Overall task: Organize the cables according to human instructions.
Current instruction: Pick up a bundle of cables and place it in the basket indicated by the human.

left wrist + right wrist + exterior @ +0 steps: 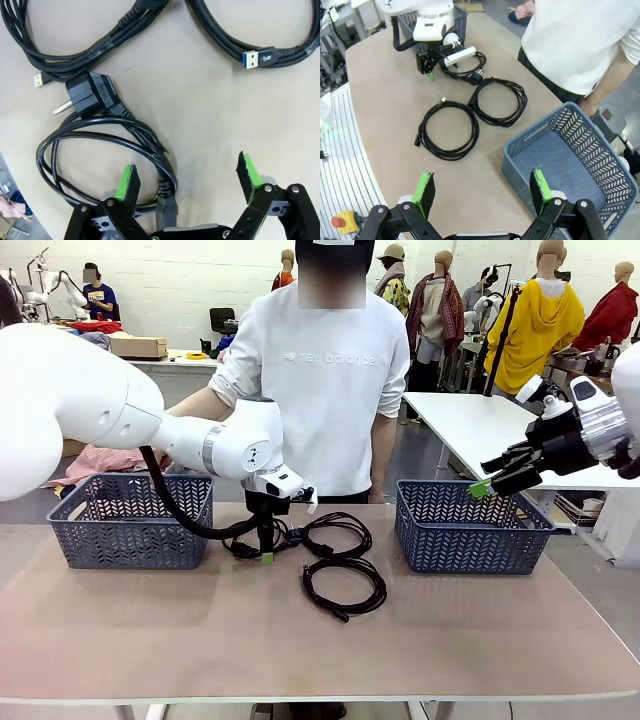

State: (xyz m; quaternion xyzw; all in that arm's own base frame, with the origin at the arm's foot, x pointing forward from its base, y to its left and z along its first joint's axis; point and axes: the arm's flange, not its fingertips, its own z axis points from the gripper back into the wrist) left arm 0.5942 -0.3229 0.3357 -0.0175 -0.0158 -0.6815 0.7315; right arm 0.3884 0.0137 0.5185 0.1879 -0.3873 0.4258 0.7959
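Three black cables lie coiled on the table between the baskets. My left gripper points straight down over the leftmost cable, open. In the left wrist view the gripper straddles one side of this smooth power cord, whose chunky plug lies just beyond. Two braided cables lie farther off. The other coils sit at centre and nearer the front. My right gripper hangs open and empty above the right basket. The human stands behind the table.
A second grey basket stands at the table's left, behind my left arm. In the right wrist view my right gripper is above the near rim of the right basket, with bare tabletop beside the coils.
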